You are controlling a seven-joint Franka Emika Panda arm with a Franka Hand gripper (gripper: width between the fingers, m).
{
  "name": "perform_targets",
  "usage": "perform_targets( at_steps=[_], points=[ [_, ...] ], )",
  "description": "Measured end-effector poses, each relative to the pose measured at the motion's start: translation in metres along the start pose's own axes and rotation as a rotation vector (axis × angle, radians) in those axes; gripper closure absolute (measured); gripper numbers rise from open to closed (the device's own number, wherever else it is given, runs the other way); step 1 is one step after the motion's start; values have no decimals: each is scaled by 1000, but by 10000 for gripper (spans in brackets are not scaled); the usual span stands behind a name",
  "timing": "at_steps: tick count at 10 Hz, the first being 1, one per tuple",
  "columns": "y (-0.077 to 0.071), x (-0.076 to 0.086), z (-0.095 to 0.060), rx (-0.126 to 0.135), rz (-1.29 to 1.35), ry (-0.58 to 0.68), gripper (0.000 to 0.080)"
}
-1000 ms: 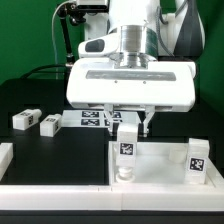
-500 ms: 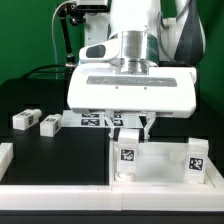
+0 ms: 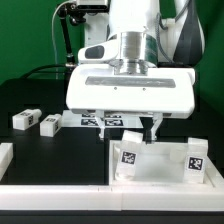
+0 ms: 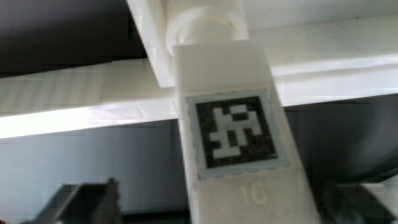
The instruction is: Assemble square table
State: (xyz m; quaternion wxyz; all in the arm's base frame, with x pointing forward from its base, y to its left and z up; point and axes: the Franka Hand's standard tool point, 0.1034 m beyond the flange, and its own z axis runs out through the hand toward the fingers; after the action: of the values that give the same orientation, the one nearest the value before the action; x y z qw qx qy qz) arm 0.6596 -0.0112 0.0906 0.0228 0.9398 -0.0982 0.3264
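Note:
The square table's white slab (image 3: 160, 172) lies at the front on the exterior view's right. A tag-marked leg block (image 3: 128, 150) stands in its near-left corner socket, leaning slightly. My gripper (image 3: 130, 128) hangs just above it, open, with a finger on either side and neither touching the block. Filling the middle of the wrist view is the same leg (image 4: 231, 120), with a dark fingertip (image 4: 80, 203) well off to one side of it. A second leg (image 3: 195, 161) stands upright at the slab's right corner.
Two loose leg blocks (image 3: 24, 118) (image 3: 48, 124) lie on the black table at the exterior view's left. The marker board (image 3: 93, 119) lies behind the gripper. White border bars (image 3: 60, 197) run along the front edge and the left side.
The jaws have spread wide and let go of the leg in the corner socket. That leg now leans a little. The arm has stayed in place.

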Motion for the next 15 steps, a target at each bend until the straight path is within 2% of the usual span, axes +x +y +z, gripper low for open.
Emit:
perform_targets(
  at_steps=[1, 2, 3, 8, 10, 11, 12, 13, 14, 15],
  points=[
    [0, 0, 0, 0, 0, 0, 212],
    [0, 0, 0, 0, 0, 0, 162],
    [0, 0, 0, 0, 0, 0, 153],
    [0, -2, 2, 3, 2, -29, 151],
    [2, 4, 5, 24, 28, -146, 151],
    [-2, 7, 5, 41, 40, -217, 151],
    [-7, 12, 5, 49, 45, -228, 151],
    [-11, 5, 7, 63, 58, -327, 151],
    [-13, 4, 7, 77, 73, -440, 151],
    [-16, 10, 10, 80, 87, -481, 151]
  ],
)
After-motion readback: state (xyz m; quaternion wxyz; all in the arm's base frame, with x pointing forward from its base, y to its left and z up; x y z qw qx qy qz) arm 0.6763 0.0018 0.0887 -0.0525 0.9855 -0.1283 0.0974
